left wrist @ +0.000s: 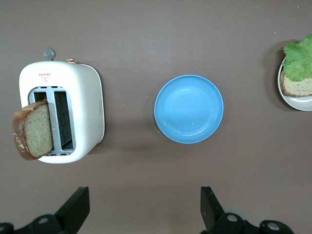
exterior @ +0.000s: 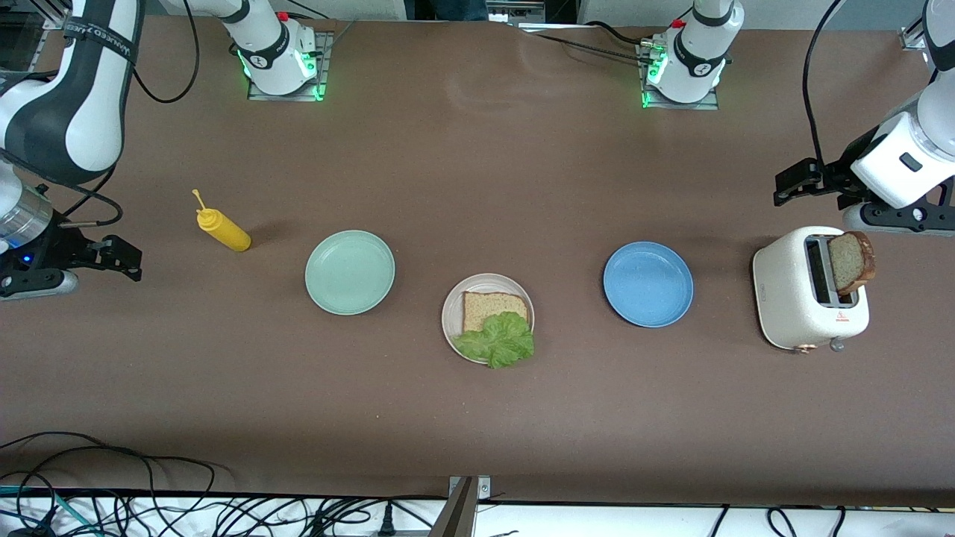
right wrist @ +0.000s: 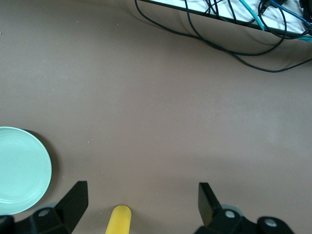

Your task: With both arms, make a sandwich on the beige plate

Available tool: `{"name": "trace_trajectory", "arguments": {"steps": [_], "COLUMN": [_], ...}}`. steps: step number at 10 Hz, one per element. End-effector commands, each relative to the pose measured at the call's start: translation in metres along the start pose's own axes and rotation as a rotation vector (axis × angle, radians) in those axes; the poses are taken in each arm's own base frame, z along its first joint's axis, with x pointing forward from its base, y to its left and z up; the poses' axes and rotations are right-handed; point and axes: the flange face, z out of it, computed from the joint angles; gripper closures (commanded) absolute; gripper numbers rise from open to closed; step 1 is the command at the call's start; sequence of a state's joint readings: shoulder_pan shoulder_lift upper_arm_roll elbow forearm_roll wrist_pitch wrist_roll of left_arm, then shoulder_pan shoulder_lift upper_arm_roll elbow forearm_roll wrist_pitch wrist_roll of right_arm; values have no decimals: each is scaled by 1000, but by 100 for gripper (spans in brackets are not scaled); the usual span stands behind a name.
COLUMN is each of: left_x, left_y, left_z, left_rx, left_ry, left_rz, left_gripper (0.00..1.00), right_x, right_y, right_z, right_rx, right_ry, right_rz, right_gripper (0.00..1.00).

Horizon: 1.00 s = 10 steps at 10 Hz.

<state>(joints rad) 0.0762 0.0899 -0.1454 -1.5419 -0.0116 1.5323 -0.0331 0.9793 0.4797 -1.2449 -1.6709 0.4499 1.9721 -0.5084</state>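
Left gripper (left wrist: 144, 209) hangs over bare table near the white toaster (exterior: 809, 291), fingers spread wide, holding nothing. Right gripper (right wrist: 141, 207) hangs likewise agape and empty at the right arm's end, by the yellow mustard bottle (exterior: 222, 230). Beige plate (exterior: 451, 313) sits mid-table between mint plate (exterior: 349, 271) and blue plate (exterior: 647, 283), carrying one bread slice (exterior: 489, 307) with lettuce leaf (exterior: 498, 340) on top. Second bread slice (exterior: 850, 261) stands in the toaster slot.

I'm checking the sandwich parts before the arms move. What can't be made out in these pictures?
- Bread slice on the beige plate: the lettuce leaf covers its near part in the front view.
- Toaster slice: its lower part is hidden in the slot.
- Mustard bottle: cut off by the right wrist view's edge.
- Beige plate: cut off in the left wrist view.
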Motion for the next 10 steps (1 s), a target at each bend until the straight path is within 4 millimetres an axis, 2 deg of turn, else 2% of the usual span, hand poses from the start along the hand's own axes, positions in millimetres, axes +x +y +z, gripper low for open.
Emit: {"name": "trace_trajectory", "arguments": {"steps": [1,3,5,6,8,9,10], "left_x": [3,10,20,25,30,36,39], "left_y": [-3,-32,-63,-85,-97,-103,-122], "left_z": [-3,6,28,29,24,37,43], "left_rx": [31,24,12,7,24,56,59], "left_ry": [7,0,-37,-31,-16,-40,-49], "left_rz": [10,-34,-81,-116,-127,-92,-61], "left_gripper": [0,0,0,0,0,0,0], "right_x": [-2,-1,0,1,5,6,7], "right_y": [1,1,0,0,-2,-4,-5], "right_z": [5,6,6,9,14,18,20], "right_rx": [-17,-20,-27,-36,-60,-71,-81], "right_ry": [-5,-3,3,3,12,5,3], "right_rz": [2,3,0,2,0,-3,-4], "right_gripper": [0,0,0,0,0,0,0]}}
